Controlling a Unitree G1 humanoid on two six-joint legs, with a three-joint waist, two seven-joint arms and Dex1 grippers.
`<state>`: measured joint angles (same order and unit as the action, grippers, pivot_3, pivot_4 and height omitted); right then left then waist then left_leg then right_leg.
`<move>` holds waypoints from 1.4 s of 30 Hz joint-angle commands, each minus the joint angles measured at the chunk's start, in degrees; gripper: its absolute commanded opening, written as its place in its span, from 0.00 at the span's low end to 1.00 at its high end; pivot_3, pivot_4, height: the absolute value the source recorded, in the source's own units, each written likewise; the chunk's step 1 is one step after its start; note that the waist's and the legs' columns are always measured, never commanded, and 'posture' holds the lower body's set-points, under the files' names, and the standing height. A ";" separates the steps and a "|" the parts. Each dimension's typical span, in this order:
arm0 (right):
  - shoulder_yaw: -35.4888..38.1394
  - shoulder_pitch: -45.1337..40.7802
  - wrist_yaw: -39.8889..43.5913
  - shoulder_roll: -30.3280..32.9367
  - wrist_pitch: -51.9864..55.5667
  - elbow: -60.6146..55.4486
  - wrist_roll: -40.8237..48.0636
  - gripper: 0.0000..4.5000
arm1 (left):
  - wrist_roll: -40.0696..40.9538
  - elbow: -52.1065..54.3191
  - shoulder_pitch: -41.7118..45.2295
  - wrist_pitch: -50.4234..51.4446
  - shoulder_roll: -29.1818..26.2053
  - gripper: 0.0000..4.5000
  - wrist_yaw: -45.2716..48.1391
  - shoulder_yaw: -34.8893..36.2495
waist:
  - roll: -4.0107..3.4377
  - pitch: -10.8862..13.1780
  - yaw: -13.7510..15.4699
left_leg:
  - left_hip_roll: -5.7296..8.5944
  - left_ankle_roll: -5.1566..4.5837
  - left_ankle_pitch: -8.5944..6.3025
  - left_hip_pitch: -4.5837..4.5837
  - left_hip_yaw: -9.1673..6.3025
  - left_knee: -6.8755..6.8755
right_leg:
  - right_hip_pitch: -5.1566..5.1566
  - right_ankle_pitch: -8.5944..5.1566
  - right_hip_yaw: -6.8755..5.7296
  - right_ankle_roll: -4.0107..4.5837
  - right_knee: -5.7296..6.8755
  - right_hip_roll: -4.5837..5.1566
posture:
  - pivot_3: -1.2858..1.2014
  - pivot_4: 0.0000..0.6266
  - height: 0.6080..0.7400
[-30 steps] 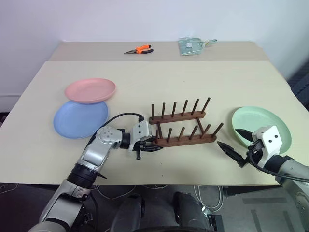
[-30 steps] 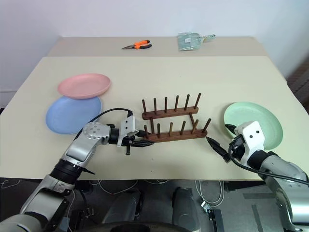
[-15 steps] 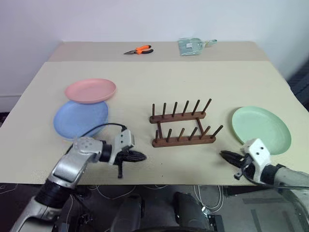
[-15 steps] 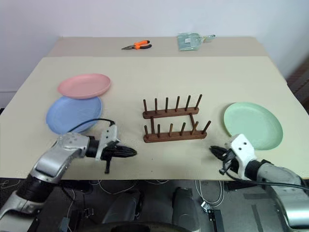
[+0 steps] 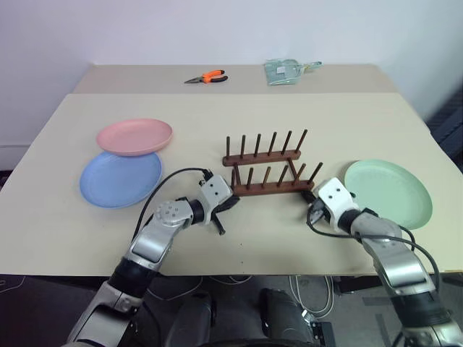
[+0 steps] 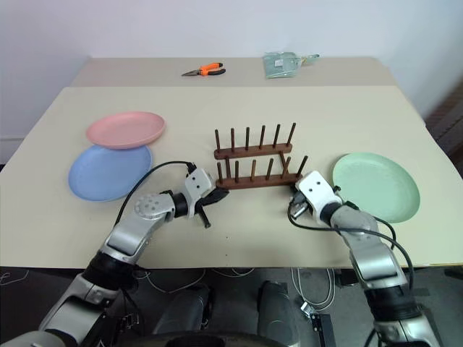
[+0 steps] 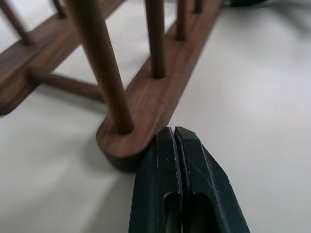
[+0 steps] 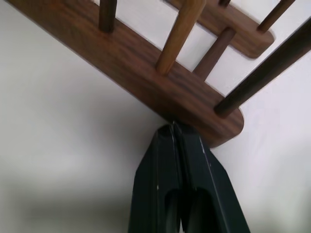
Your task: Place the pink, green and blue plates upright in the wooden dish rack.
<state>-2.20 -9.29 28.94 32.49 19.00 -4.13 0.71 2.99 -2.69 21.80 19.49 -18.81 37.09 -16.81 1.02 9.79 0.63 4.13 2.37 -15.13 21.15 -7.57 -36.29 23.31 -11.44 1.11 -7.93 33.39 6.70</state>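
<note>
At the left of the head view, the pink plate (image 5: pixel 135 136) lay flat on the beige surface (image 5: pixel 239 123), its near edge overlapping the far edge of the blue plate (image 5: pixel 120 178), which lay flat just below it in the frame. Right of the blue plate, in the lower middle of the frame, the left pincer (image 5: pixel 230 202) was clenched with nothing between its fingers, its tip set against the left end of the near rail of the wooden dish rack (image 5: pixel 268 171); the left wrist view showed the closed black fingers (image 7: pixel 170 160) touching the rounded rail end.

The rack stood at the centre of the frame, both rows of pegs upright and bare of plates. In the upper middle, on a second, farther surface, orange-handled pliers (image 5: pixel 205 76) lay left of a clear packet (image 5: pixel 285 69).

At the rack's right end the right pincer (image 5: pixel 313 203) was likewise clenched and empty, its tip pressed against the near rail's right end, as the right wrist view showed (image 8: pixel 177 141). At the far right the green plate (image 5: pixel 388 194) lay flat on the surface, just beside the right arm.
</note>
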 commanded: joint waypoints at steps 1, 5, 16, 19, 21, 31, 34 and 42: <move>-0.08 -2.57 -0.69 -0.73 -1.61 2.19 -0.90 0.00 | -1.86 -4.09 1.08 -0.92 -0.30 0.01 -2.76 2.00 | 0.00 0.00 0.00 | 0.01 0.00 0.00 0.02 0.00 0.03 | 0.03 0.10 0.00 0.14 0.00 0.00 | 0.52 0.24 1.00; -0.25 -5.44 -0.59 -1.46 -2.46 4.46 -0.91 0.00 | -2.41 -7.25 2.62 -3.03 -0.32 0.01 -4.69 3.06 | -0.02 -0.01 -0.11 | 0.01 0.01 0.01 0.01 0.00 0.04 | 0.03 0.12 0.00 0.13 0.00 -0.01 | 0.52 0.24 1.00; 0.01 0.18 6.71 0.16 -1.59 -8.66 3.94 0.96 | 6.91 4.31 -0.07 3.01 -2.09 0.18 -4.94 14.43 | -0.03 0.02 -1.15 | 0.00 0.03 0.02 0.08 -0.02 0.09 | 0.14 0.10 0.01 0.10 0.07 -0.01 | 0.52 0.24 1.00; -0.06 0.53 7.53 -0.02 -1.35 -10.07 4.41 0.97 | 7.17 5.68 2.99 5.16 -1.54 0.52 -13.98 22.77 | -0.01 0.04 -1.22 | 0.00 0.05 0.03 0.15 -0.09 0.03 | 0.18 0.11 -0.02 0.10 0.08 -0.01 | 0.52 0.24 1.00; -0.14 0.21 8.86 -0.41 0.05 -10.29 5.95 0.99 | 7.26 5.26 5.79 6.61 -0.74 0.75 -20.20 27.32 | 0.00 0.03 -1.20 | 0.00 0.08 0.05 0.12 -0.15 0.02 | 0.14 0.06 -0.06 0.02 0.10 -0.02 | 0.52 0.24 1.00; -3.54 -3.96 11.55 -0.85 -1.73 -7.19 5.96 1.00 | 14.92 10.17 17.07 19.39 5.17 0.97 -48.17 50.60 | 0.05 0.05 -1.26 | 0.04 0.10 0.05 0.13 -0.15 0.06 | 0.13 0.08 -0.06 0.04 0.06 -0.01 | 0.52 0.24 1.00; -3.42 -4.79 12.05 -0.89 -2.48 -6.87 6.47 1.00 | 18.96 12.56 16.74 25.27 7.35 0.97 -52.47 55.34 | 0.10 0.07 -1.26 | 0.04 0.11 0.05 0.13 -0.15 0.04 | 0.13 0.09 -0.07 0.04 0.07 -0.01 | 0.52 0.24 1.00; -2.95 -5.29 11.31 -0.91 -4.00 -6.39 5.88 1.00 | 37.14 6.14 21.45 33.29 14.03 0.79 -63.33 71.10 | 0.36 0.17 -1.14 | 0.06 0.14 0.07 0.15 -0.21 0.01 | 0.11 0.09 -0.13 0.04 0.08 -0.01 | 0.52 0.24 1.00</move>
<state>-5.95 -14.00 40.69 31.71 16.37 -9.73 6.84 37.05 3.94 41.46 52.62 -4.24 -25.60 53.35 1.38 9.96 -0.51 4.19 2.52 -15.06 21.30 -7.78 -36.27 23.42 -11.35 0.98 -7.89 33.47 6.69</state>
